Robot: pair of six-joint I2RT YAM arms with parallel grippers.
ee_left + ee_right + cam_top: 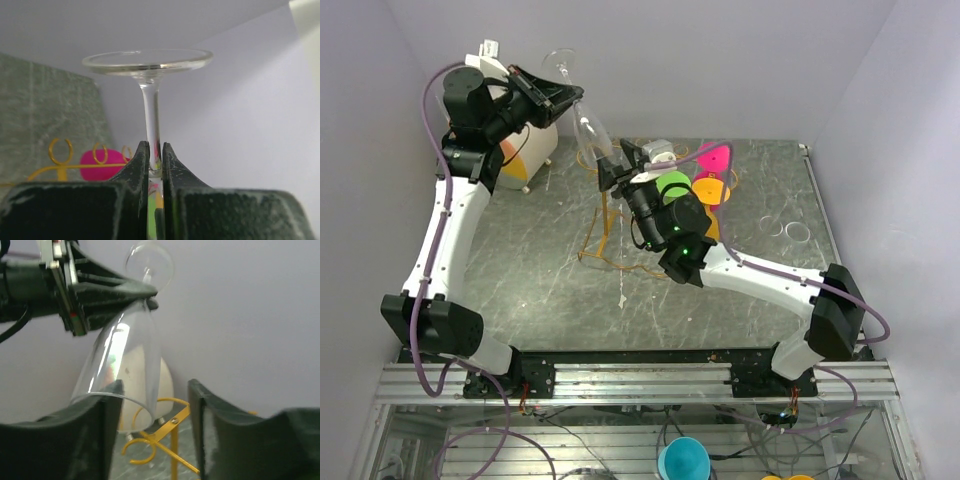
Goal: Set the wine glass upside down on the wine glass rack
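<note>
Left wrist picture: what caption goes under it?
Left gripper pinching the wine glass by its stem, foot upward, golden wine glass rack behind.

wine glass (149, 112) – clear glass, smooth, glossy, sharp highlights on the foot rim. wine glass rack (174, 455) – thin golden-yellow wire, smooth, light shine, looks like metal. left fingers (134, 172): black plastic, matt, slightly grainy. worktop (540, 260): grey marbled with white veins, low sheen.

I find no word, number, brand or sign that I can read in any view (the small red mark (74, 316) on the pale flat strip (61, 280) of my left gripper (149, 296) is too blurred to make out).
</note>
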